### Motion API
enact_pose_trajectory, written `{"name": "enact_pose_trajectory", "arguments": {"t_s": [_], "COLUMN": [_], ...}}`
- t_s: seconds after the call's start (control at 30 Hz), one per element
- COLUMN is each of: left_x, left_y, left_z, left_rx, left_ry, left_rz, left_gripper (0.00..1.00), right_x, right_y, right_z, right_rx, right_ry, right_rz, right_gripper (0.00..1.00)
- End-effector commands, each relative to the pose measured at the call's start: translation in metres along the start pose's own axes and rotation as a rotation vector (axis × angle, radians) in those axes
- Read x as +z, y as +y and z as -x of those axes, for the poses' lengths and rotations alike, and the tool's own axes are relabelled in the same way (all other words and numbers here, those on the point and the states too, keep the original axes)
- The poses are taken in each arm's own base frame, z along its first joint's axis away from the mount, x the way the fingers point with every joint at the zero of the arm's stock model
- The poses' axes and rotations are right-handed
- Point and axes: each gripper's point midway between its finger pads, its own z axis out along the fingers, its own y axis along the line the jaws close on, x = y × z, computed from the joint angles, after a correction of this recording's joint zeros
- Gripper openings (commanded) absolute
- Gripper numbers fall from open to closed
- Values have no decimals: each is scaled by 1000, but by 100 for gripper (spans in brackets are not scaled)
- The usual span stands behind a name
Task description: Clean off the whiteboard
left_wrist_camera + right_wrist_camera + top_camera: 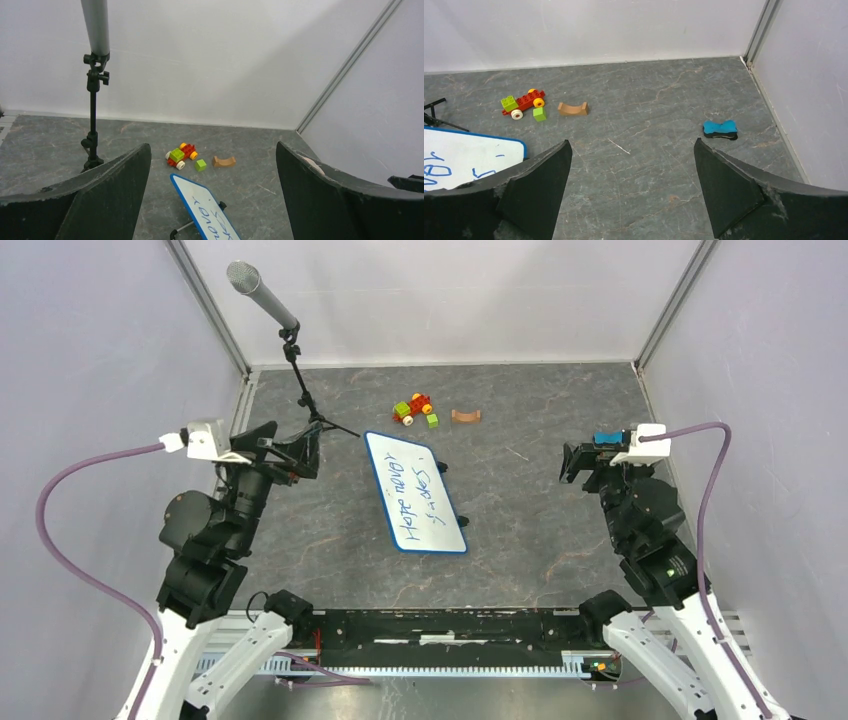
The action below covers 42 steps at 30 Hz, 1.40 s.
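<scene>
The whiteboard (415, 492) lies in the middle of the table, white with a blue rim and blue handwriting on it. It also shows in the left wrist view (202, 207) and at the left edge of the right wrist view (464, 155). A blue eraser (720, 129) lies on the table ahead and right of the right gripper; in the top view the eraser (606, 438) shows just beyond that gripper. My left gripper (295, 452) is open and empty, left of the board's far end. My right gripper (578, 462) is open and empty, right of the board.
A microphone on a black stand (262, 295) rises at the back left, its base near my left gripper. A red and green toy car (413, 406), a green cube (432, 420) and a brown arch block (465, 416) lie beyond the board. Grey walls enclose three sides.
</scene>
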Motion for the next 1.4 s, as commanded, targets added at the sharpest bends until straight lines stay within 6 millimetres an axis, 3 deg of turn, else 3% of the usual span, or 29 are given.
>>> {"name": "enact_pose_trajectory", "arguments": {"t_s": [0.0, 0.17, 0.33, 0.47, 0.57, 0.73, 1.0, 1.17, 1.37], "left_x": [7, 17, 27, 33, 35, 32, 32, 28, 28], "left_y": [-9, -9, 1, 12, 19, 28, 27, 24, 20], "left_z": [-3, -24, -48, -62, -72, -84, -115, -121, -123], "left_rx": [43, 96, 163, 229, 262, 291, 251, 227, 206], "left_ry": [39, 122, 209, 270, 299, 300, 356, 366, 362], "left_rz": [-43, -54, -22, 18, 39, 60, 17, -3, -25], "left_gripper": [100, 100, 100, 100, 100, 100, 100, 100, 100], "right_x": [10, 36, 62, 81, 96, 116, 157, 188, 204], "right_y": [-2, 4, 16, 15, -5, -64, -132, -153, -169], "right_z": [-4, -37, -69, -88, -102, -130, -160, -174, -196], "right_rx": [17, -52, -65, -38, 36, 272, 511, 541, 632], "right_ry": [37, 183, 276, 324, 354, 417, 529, 567, 555], "right_rz": [-47, -80, -82, -162, -302, -559, -882, -944, -1031], "right_gripper": [98, 98, 98, 98, 98, 98, 98, 98, 94]}}
